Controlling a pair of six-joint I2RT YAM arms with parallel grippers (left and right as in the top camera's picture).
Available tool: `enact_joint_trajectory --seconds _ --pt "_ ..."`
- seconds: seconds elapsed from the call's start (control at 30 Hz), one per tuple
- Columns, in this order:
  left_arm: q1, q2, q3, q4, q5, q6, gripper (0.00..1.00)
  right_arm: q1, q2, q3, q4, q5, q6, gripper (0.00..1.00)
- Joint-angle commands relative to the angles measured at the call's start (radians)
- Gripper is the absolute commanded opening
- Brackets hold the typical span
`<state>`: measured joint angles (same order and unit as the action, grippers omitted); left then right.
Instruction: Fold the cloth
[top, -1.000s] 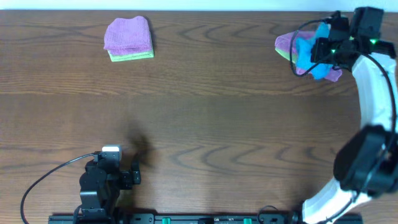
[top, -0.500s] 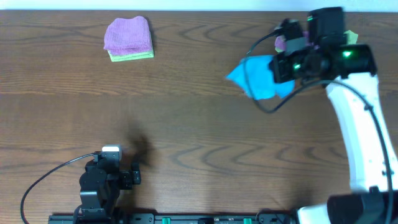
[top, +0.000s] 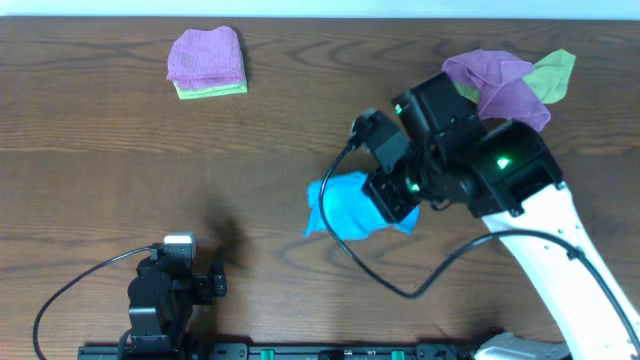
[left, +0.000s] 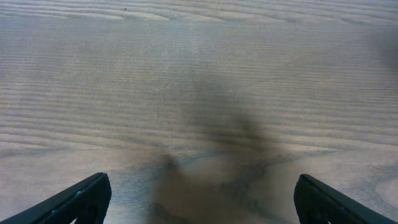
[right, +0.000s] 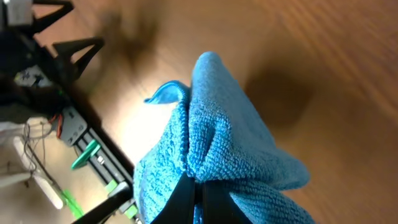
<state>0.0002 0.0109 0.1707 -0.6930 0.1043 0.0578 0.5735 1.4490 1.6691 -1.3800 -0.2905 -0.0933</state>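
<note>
The cloth (top: 345, 207), bright sky-blue and fuzzy, hangs bunched above the middle of the table. My right gripper (top: 388, 205) is shut on it, pinching a fold at its right side. In the right wrist view the cloth (right: 217, 155) hangs beyond both black fingers, which meet tight in front of it at my right gripper (right: 198, 196). My left gripper (top: 205, 285) rests at the near left edge, far from the cloth. Seen from the left wrist, my left gripper (left: 202, 199) stands wide open over bare wood, only the two fingertips (left: 87, 196) showing.
A folded purple cloth on a light green one (top: 207, 62) lies at the back left. A loose heap of purple (top: 495, 85) and green (top: 552, 75) cloths lies at the back right. A black cable (top: 70, 290) loops from the left arm's base.
My right arm has swung from the back right corner toward the table's middle, carrying the blue cloth away from the purple and green heap. The left arm has not moved.
</note>
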Motion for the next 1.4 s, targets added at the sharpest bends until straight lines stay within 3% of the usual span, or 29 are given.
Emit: enact_joint_trajectory --seconds 0.0,0.33,0.67,0.77,0.8,0.87,0.9,0.93,1.27,1.37 --pt "0.006 -0.007 -0.009 -0.01 -0.004 0.017 0.95 0.025 -0.039 -0.049 0.006 0.036 0.026 0.02" --pt "0.006 -0.007 -0.009 -0.01 -0.004 0.017 0.95 0.024 -0.203 -0.439 0.216 0.021 0.098 0.01" --pt "0.006 -0.007 -0.009 -0.01 -0.004 0.017 0.95 0.014 -0.156 -0.462 0.48 0.184 0.114 0.01" --pt "0.006 -0.007 -0.009 -0.009 -0.004 0.017 0.95 -0.009 -0.057 -0.461 0.712 0.375 0.064 0.01" --pt "0.006 -0.007 -0.009 -0.01 -0.004 0.017 0.95 -0.019 -0.027 -0.461 0.795 0.438 0.059 0.09" --pt "0.006 -0.007 -0.009 -0.009 -0.004 0.017 0.95 -0.048 0.063 -0.459 1.04 0.612 0.058 0.48" --pt "0.006 -0.007 -0.009 -0.01 -0.004 0.017 0.95 -0.058 0.1 -0.453 1.124 0.669 0.059 0.75" --pt "0.006 -0.007 -0.009 -0.009 -0.004 0.017 0.95 -0.064 0.124 -0.443 1.157 0.689 0.059 0.84" --pt "0.006 -0.007 -0.009 -0.01 -0.004 0.017 0.95 -0.043 0.118 -0.419 0.944 0.685 0.132 0.94" --pt "0.006 -0.007 -0.009 -0.009 -0.003 0.016 0.95 -0.05 0.118 -0.42 0.874 0.602 0.172 0.95"
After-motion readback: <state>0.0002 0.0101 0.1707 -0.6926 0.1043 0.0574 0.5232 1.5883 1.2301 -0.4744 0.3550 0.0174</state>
